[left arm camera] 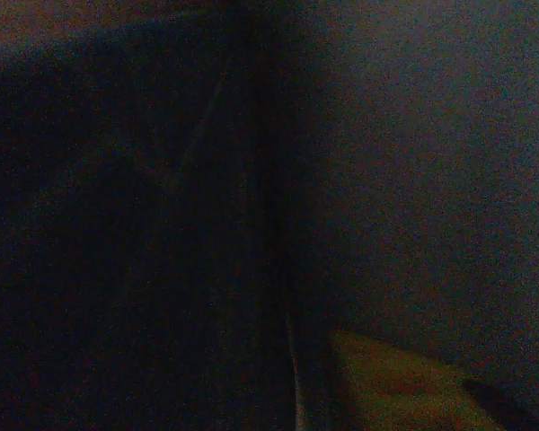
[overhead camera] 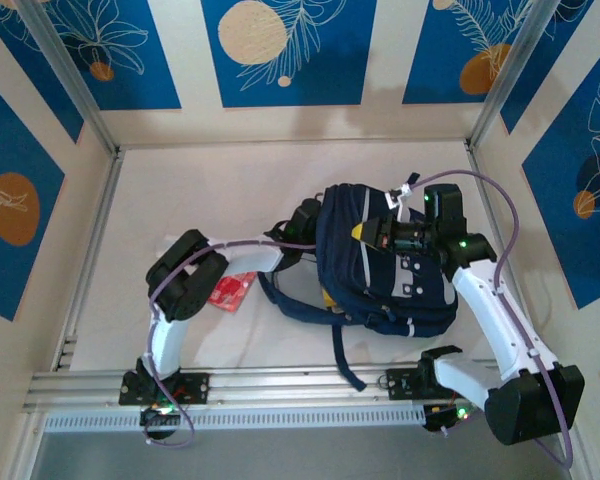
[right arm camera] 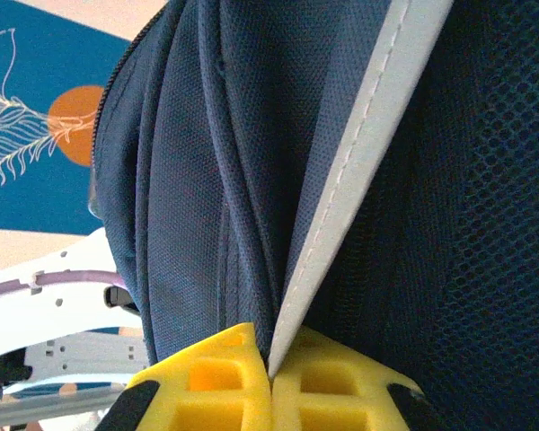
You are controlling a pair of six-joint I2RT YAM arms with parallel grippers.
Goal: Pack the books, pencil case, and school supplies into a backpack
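Observation:
The dark navy backpack (overhead camera: pixel 390 275) lies in the middle of the table, its pale stripe (right arm camera: pixel 359 180) running down to my right gripper (right arm camera: pixel 271 377). The yellow fingers (right arm camera: pixel 211 386) are shut on a fold of the backpack's fabric near its top (overhead camera: pixel 364 231). My left gripper (overhead camera: pixel 305 215) reaches into the backpack's left side, its jaws hidden by the fabric. The left wrist view is dark navy fabric, with a dim yellowish shape (left arm camera: pixel 395 386) at the bottom right that I cannot identify. One of the school supplies, a red packet (overhead camera: pixel 230 290), lies on the table under the left arm. Books and pencil case are out of view.
A navy strap (overhead camera: pixel 346 362) trails from the backpack toward the metal rail (overhead camera: pixel 280 385) at the near edge. Blue-and-cream patterned walls (overhead camera: pixel 280 50) enclose the table on three sides. Bare table lies behind the backpack and at the far left.

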